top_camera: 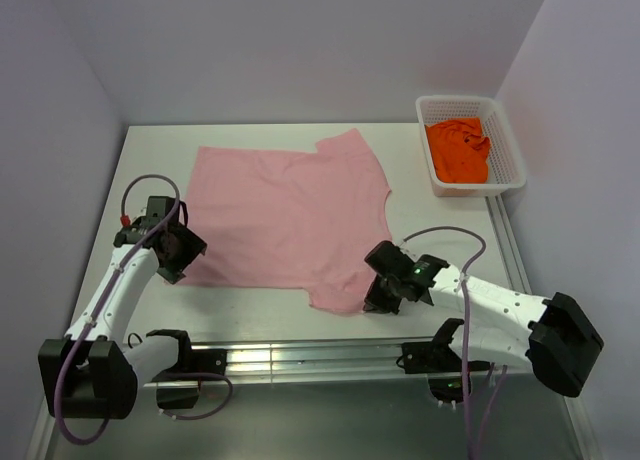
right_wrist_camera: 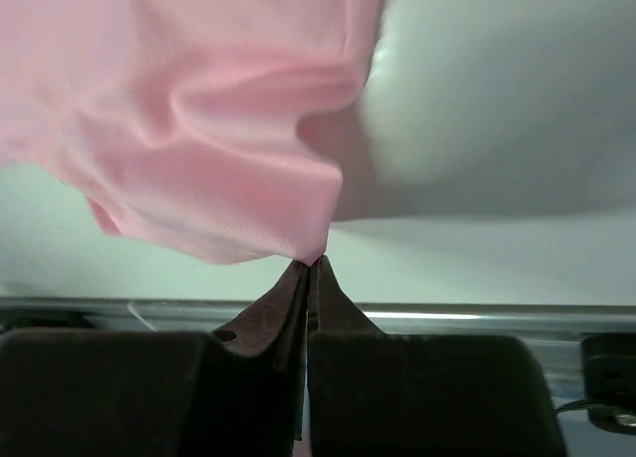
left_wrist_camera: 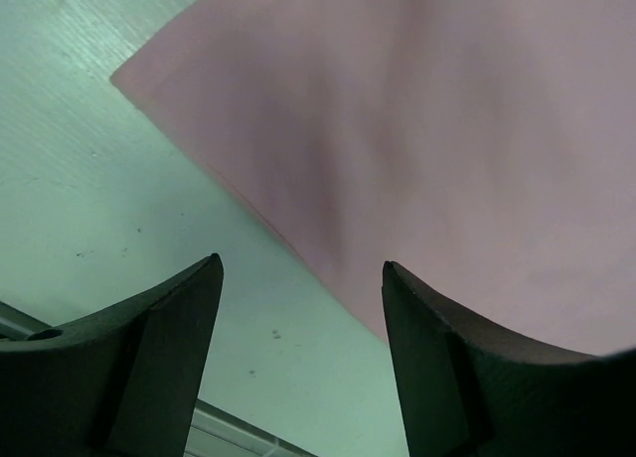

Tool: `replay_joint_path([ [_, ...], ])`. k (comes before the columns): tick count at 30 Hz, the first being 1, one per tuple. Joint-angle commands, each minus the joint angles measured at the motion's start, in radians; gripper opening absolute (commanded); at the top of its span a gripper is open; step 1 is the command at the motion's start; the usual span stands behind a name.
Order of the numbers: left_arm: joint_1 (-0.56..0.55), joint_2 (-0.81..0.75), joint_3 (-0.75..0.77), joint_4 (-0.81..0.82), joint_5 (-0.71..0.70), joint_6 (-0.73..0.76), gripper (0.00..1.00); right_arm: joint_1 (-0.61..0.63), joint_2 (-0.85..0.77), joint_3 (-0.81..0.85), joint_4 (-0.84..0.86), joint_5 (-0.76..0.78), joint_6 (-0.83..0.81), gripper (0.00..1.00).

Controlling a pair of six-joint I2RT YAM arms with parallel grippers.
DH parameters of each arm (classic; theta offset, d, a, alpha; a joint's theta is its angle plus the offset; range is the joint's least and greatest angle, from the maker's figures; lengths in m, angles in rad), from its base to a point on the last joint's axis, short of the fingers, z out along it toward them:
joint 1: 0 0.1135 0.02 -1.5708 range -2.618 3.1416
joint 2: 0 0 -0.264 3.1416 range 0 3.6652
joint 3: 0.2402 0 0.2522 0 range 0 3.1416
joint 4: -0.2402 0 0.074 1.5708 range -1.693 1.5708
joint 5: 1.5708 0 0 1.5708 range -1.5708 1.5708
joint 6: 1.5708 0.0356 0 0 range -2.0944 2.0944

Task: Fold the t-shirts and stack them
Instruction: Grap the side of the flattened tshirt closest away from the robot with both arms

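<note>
Top external: I see soft pink t-shirt (top_camera: 285, 215) flat mid-desk, bare margins around; right gripper (right_wrist_camera: 310, 266) pinches its near corner, left gripper (left_wrist_camera: 300, 263) agape, empty.

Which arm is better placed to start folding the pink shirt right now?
Right. The right pincer is shut on the near sleeve edge of the pink t-shirt, ready to lift it. The left pincer hangs open at the shirt's hem corner, gripping nothing.
</note>
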Motion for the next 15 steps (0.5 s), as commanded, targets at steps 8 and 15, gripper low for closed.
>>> replay_joint_path([
  [8,0.061,0.049,-0.043,-0.046,-0.062,-0.129,0.63,-0.21,0.029,0.105,-0.076,0.036,-0.266,0.0],
  [15,0.061,0.106,-0.112,-0.014,-0.057,-0.205,0.58,-0.335,0.113,0.16,-0.047,-0.024,-0.403,0.0],
])
